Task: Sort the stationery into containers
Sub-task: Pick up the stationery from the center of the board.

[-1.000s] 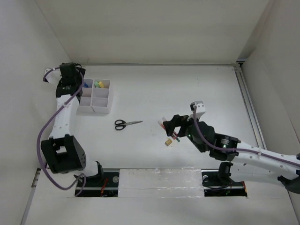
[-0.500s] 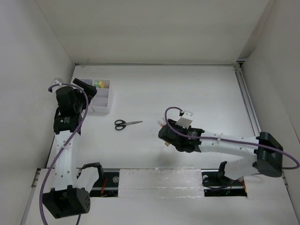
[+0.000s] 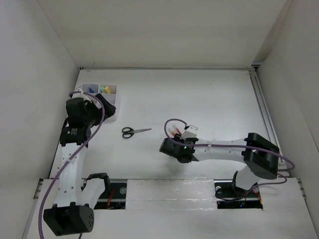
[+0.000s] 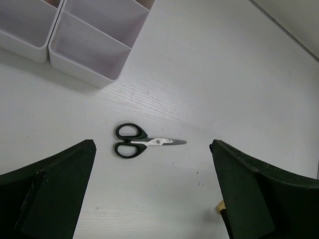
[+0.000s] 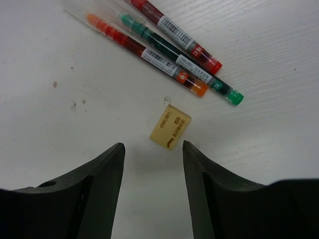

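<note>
Fingers (image 4: pixel 52 191) of the left gripper (image 3: pixel 103 101) are spread wide and they hold nothing. In the left wrist view a pair of black-handled scissors with short steel blades (image 4: pixel 143 142) lies flat on the white table (image 4: pixel 239 74), seen in the gap between these fingers and not touched.

In the top view this gripper hangs to the upper left of the scissors, over the near part of a white translucent plastic organizer box with square compartments (image 3: pixel 115 98). The box also stands to the upper left of the scissors, well apart from them. Its two far compartments hold a small blue item (image 3: pixel 90 90) and two small items, one green and one yellow; what these are is too small to tell.

The scissors lie with the handles to the left and the closed blades pointing right.

To the right of the scissors three thin pens with clear barrels lie side by side and nearly parallel: a red pen (image 5: pixel 174 32), a green pen (image 5: pixel 169 49) and an orange pen (image 5: pixel 149 56). A small rectangular tan block with dark print (image 5: pixel 170 130) lies just beside their cap ends, apart from them.

The right gripper (image 3: pixel 174 148) is to the right of the scissors, low over the block. Its fingers (image 5: pixel 94 191) stand partly apart and grasp nothing. The block sits just in front of the gap between the tips, and no tip seems to touch it.
</note>
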Controlling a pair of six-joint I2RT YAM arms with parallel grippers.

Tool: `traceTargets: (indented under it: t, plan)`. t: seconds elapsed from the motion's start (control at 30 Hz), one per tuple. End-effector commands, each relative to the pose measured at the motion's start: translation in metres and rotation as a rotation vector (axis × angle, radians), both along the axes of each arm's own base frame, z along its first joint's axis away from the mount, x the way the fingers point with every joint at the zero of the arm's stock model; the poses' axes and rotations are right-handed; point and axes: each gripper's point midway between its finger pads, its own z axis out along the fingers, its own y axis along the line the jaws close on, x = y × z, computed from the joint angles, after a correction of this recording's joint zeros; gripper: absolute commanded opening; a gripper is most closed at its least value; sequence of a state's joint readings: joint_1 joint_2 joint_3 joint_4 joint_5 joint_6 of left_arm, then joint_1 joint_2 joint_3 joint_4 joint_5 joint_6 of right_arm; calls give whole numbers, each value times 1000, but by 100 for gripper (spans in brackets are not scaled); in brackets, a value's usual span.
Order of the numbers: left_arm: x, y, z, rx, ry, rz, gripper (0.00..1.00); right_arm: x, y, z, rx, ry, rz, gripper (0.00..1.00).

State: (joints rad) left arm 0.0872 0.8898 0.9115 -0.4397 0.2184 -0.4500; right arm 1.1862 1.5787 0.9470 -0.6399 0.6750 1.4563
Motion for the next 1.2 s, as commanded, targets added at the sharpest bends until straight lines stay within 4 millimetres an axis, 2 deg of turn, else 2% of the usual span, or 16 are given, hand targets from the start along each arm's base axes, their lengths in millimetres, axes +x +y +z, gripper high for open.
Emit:
traceTargets:
  t: [0.0,0.1,0.13,0.17,0.27,0.57,0.8,0.97,1.17]
  plan:
    - [-1,-6,8,12,-46,-52,100,-1,7,4,24,12,-45,56]
    - [-3,-6,9,13,-55,-52,100,1,8,1,16,8,-54,55]
    - [-4,-6,14,16,-80,-52,100,1,8,-3,4,12,-54,55]
    - [-5,-6,18,9,-91,-47,100,4,11,1,12,-3,-57,55]
    - [-7,-7,16,9,-92,-47,100,5,14,-4,-7,6,-65,53]
    - [-9,-8,19,6,-102,-55,100,5,4,-27,-80,40,-118,53]
    - [-10,-10,22,3,-112,-63,100,3,-4,-31,-91,57,-142,59]
    - [-9,-11,24,-1,-121,-72,100,-1,-13,-31,-101,64,-175,59]
    - [-9,-11,24,-1,-121,-72,100,0,-16,-24,-85,52,-195,59]
